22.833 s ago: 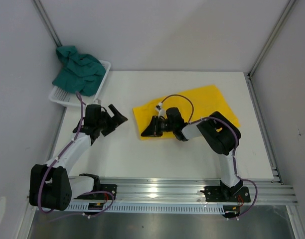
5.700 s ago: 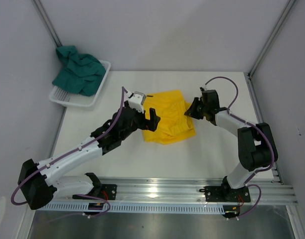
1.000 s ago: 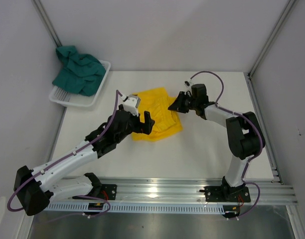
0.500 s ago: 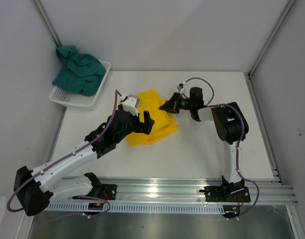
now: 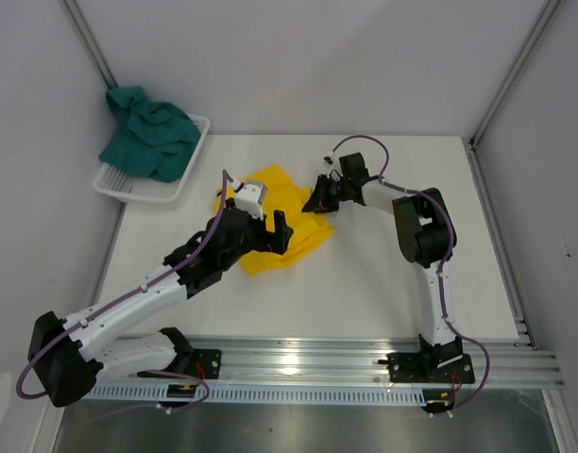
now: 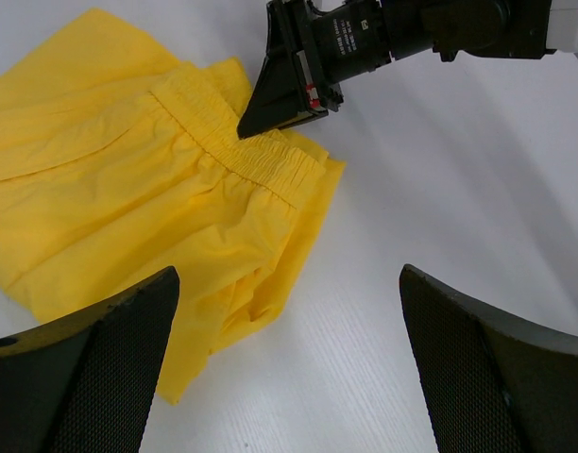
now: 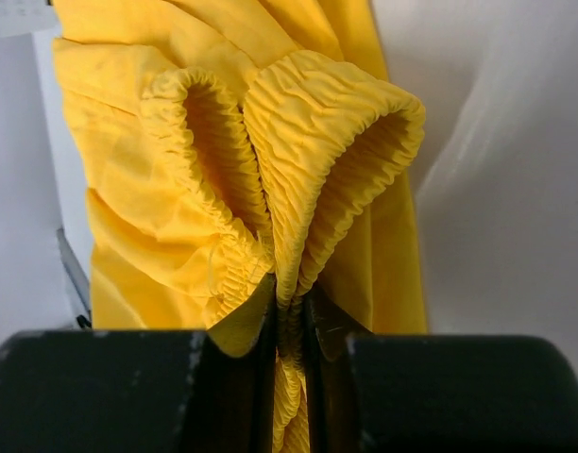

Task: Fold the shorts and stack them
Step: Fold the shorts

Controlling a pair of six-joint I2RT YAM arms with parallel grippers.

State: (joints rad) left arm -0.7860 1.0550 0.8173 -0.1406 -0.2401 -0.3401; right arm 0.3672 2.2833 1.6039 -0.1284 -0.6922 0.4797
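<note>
Yellow shorts (image 6: pixel 147 208) lie loosely folded, elastic waistband (image 7: pixel 327 132) bunched double.

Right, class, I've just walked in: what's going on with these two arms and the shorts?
The right gripper is pinching the elastic waistband of the yellow shorts, which lie bunched in layers on the table. The left gripper hovers open above them, holding nothing. The teal shorts sit crumpled on the white basket, not yet folded.

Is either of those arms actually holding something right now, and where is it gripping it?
The right tool pinches the yellow shorts by their elastic waistband. The left tool is open, holding nothing.
</note>
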